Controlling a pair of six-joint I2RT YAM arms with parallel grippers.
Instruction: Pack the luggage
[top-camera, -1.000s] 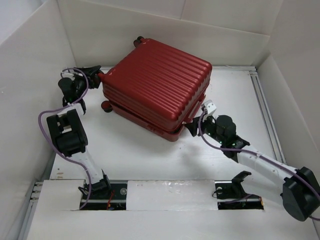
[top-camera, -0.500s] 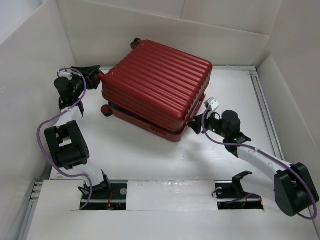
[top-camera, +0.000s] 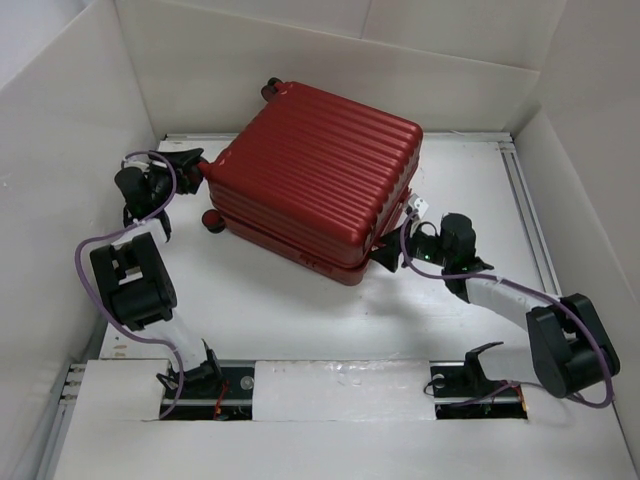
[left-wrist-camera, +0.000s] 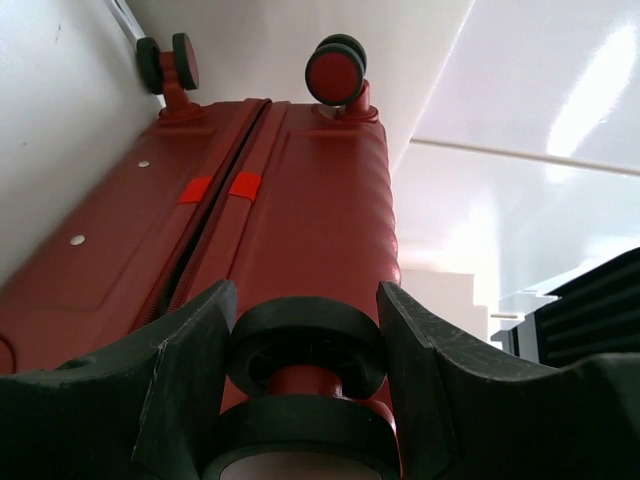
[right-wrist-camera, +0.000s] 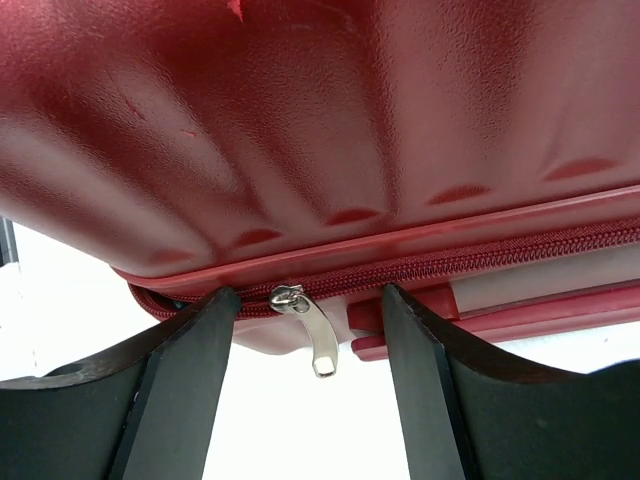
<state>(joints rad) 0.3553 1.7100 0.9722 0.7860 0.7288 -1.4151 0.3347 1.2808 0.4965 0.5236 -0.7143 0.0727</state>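
Overhead, the closed luggage (top-camera: 315, 180) lies near the desk's far edge, left gripper (top-camera: 188, 160) at its left corner, right gripper (top-camera: 388, 255) at its near corner. Left wrist: fingers (left-wrist-camera: 185, 360) spread, flanking a black wheel (left-wrist-camera: 308, 345). Right wrist: fingers (right-wrist-camera: 185, 380) spread beside the zipper pull (right-wrist-camera: 308, 330), not touching.

Near wheel (left-wrist-camera: 305, 345) is cut off at your left wrist frame's bottom edge; whether the left fingers (left-wrist-camera: 190, 360) press it, unclear. Zipper (right-wrist-camera: 480, 260) runs off right (end unseen). Luggage (top-camera: 315, 175) interior hidden.
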